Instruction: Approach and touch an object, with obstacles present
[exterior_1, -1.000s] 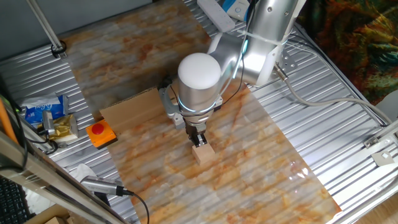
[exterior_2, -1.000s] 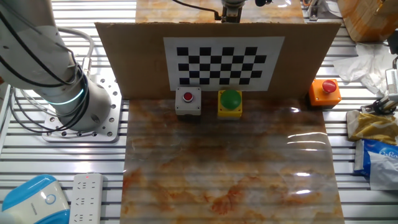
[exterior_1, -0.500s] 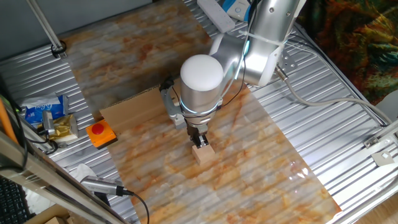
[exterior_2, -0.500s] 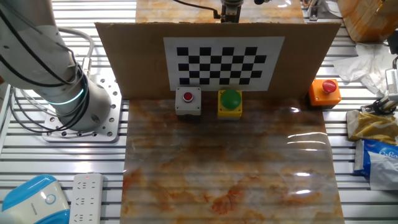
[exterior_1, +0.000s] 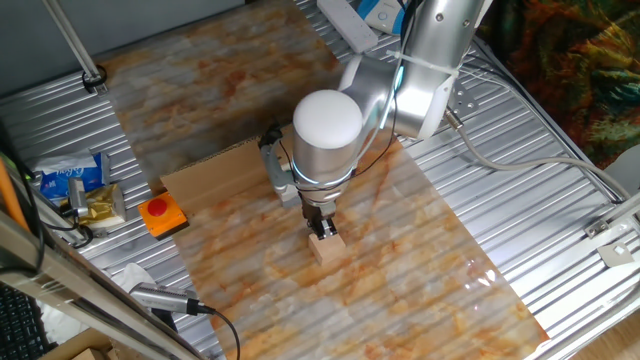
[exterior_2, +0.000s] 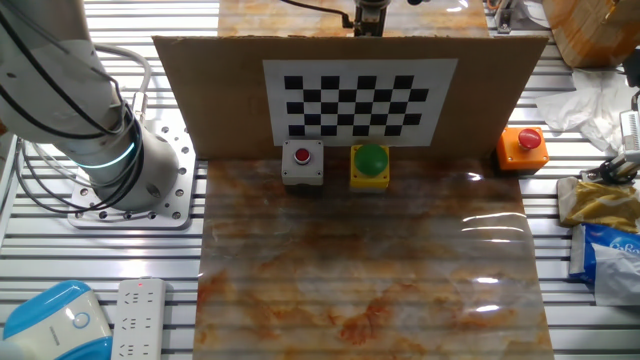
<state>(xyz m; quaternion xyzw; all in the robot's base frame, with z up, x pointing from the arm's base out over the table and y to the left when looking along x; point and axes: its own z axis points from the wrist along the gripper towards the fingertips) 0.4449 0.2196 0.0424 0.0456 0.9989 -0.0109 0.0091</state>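
Note:
The light-tan wooden cube (exterior_1: 328, 248) lies on the marbled mat (exterior_1: 400, 260) in one fixed view. My gripper (exterior_1: 321, 229) points straight down with its tips on the cube's top far edge, fingers together, holding nothing. The brown cardboard strip (exterior_1: 210, 172) stands on edge just left of the arm. In the other fixed view it is a wall (exterior_2: 200, 100) with a checkerboard, and it hides the cube. In front of it stand a box with a red button (exterior_2: 302, 164) and a box with a green button (exterior_2: 370, 165). The gripper tips do not show there.
A flat orange box with a red button (exterior_1: 162, 214) sits at the mat's left edge; it also shows in the other fixed view (exterior_2: 523, 147). Packets (exterior_1: 75, 185) lie further left. A power strip (exterior_2: 137, 318) and the arm's base (exterior_2: 110, 160) are on the slatted metal table.
The arm's wrist has shifted slightly to the right. The gripper tips stay at the cube, which has not moved.

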